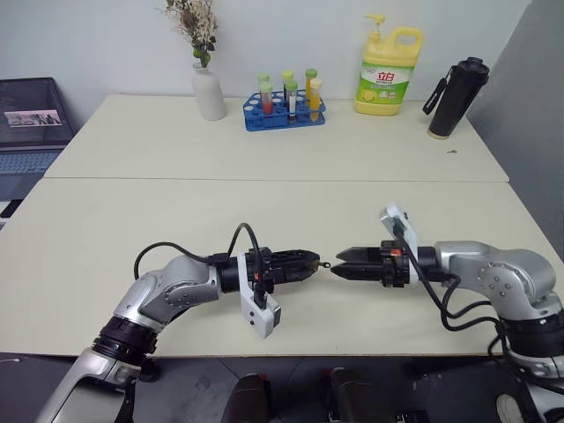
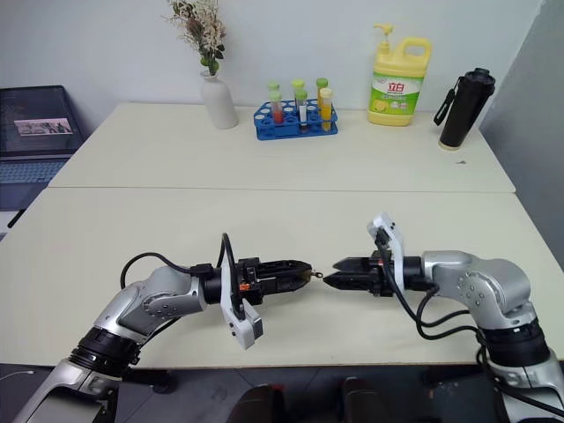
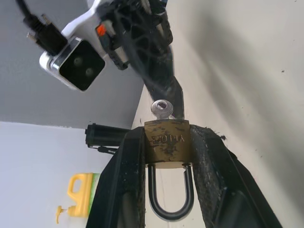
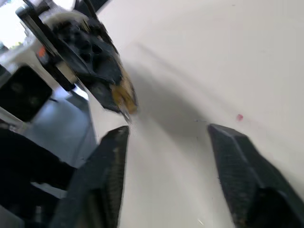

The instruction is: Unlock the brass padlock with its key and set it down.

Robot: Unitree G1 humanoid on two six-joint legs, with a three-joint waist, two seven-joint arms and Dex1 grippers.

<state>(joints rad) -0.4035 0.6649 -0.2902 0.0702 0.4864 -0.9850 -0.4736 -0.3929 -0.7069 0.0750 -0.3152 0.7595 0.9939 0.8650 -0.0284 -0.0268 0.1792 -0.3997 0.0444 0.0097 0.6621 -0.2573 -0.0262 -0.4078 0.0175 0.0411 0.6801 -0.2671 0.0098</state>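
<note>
The fingers point(image 3: 124, 180) of the left gripper point(image 1: 304, 262) are clamped on the two flat sides of the brass padlock point(image 3: 167, 149), which is held in the air above the bench point(image 1: 264, 211), near its front edge; the silver shackle point(image 3: 171, 197) points back toward the wrist and sits between the two fingers, and it looks closed in the body, though I cannot see if it is released inside; the key point(image 3: 163, 109) stands in the keyhole at the free end of the padlock, with its round head pointing away, toward the other arm.

The fingers point(image 4: 111, 171) of the right gripper point(image 1: 346, 264) stand apart, with bare bench surface visible between them in the right wrist view; they hold nothing; their tips are just beside the key head, facing it, but do not touch it as far as I can judge.

I judge that the step in hand is the unlocking itself; the key is inserted, the padlock is not yet set down. The next move calls for a small and exact approach of the right fingers onto the thin key head, a firm closing on it and a turn about the key's own line, while the left fingers keep the body steady; the key head is very small beside the fingers, so a slip is likely if they close off-centre.
</note>
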